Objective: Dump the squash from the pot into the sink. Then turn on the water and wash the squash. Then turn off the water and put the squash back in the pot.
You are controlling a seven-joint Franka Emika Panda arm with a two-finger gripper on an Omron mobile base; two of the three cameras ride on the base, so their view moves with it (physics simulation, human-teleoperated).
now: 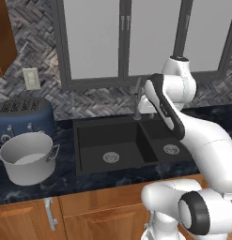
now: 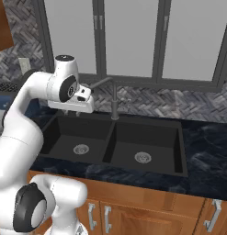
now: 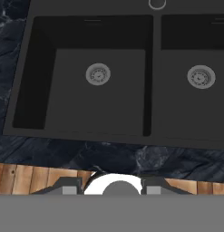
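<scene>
The pot [image 1: 28, 158] stands upright on the dark counter left of the sink [image 1: 89, 136], with a pale inside. The squash is hidden from me; neither black basin [image 3: 99, 113] holds anything but its silver drain. My gripper [image 3: 111, 186] hangs high over the sink's near edge, looking straight down into the wider left basin. Its fingertips [image 3: 70, 186] stand apart with nothing between them. In the right base view my hand [image 2: 80, 98] hovers above the left basin [image 2: 78, 133], just left of the faucet [image 2: 114, 98]. No water runs.
A blue toaster [image 1: 23, 117] sits behind the pot against the tiled wall. The faucet [image 1: 137, 101] rises at the sink's back rim between the basins. Wooden cabinet fronts [image 2: 147, 211] run below the counter, and grey-framed windows [image 1: 122, 37] above it.
</scene>
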